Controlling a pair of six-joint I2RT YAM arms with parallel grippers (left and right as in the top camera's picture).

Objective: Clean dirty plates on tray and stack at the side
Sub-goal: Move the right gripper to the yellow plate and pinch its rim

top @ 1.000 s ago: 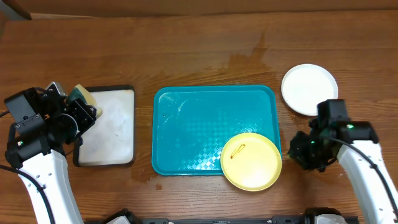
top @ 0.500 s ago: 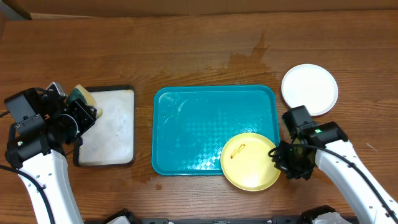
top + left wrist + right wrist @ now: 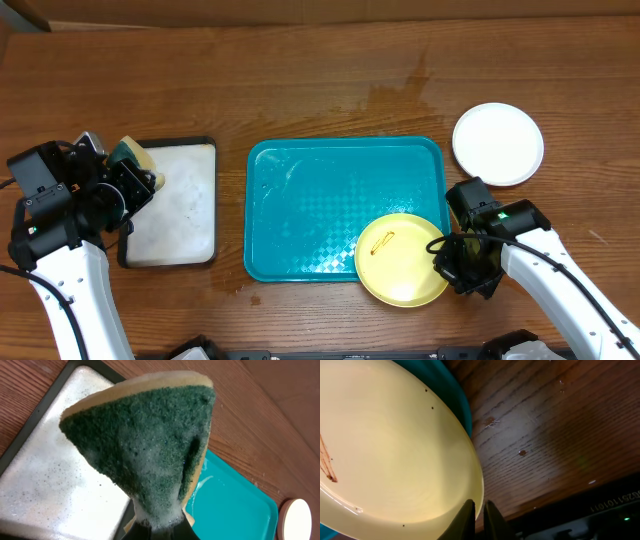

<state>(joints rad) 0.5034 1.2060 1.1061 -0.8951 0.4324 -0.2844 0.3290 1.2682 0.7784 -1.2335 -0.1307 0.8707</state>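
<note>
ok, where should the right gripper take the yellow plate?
Pinch the thin right-hand rim of the yellow plate, coming in from the right. It's shallow and lies nearly flat, but that edge overhangs the tray, likely leaving room for a finger beneath. The right gripper sits there.

Smeared yellow plate (image 3: 402, 259) overhanging teal tray (image 3: 310, 215) corner; white plate (image 3: 498, 143) aside.

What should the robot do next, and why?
Probably pinch and lift the yellow plate: the right gripper straddles its rim, whether clamped is unclear, a brown smear shows, and the left gripper holds a soapy sponge ready.
</note>
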